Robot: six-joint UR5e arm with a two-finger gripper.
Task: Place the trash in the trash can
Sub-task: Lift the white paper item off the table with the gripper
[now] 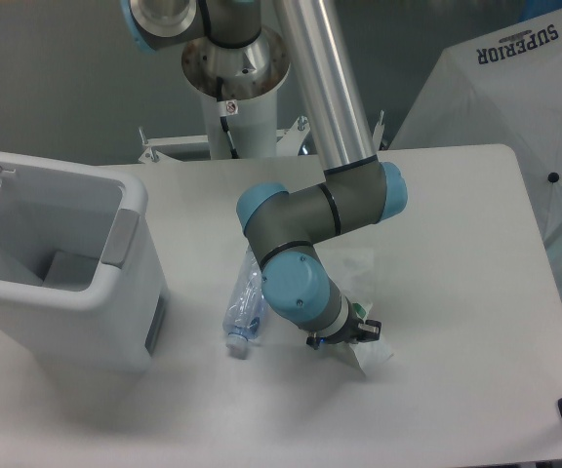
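Trash lies in two pieces on the white bench [457, 292]: a crushed, clear bluish bottle [245, 304] with a white cap at its near end, and a small crumpled white wrapper [374, 353] just right of it. The arm's tool [344, 339] sits low at the wrapper's left edge, seemingly touching it; whether its fingers are spread or closed cannot be told. Left of the bottle stands the trash can [115, 292], a tall white bin with rounded corners, its lid raised and a grey tab on its rim.
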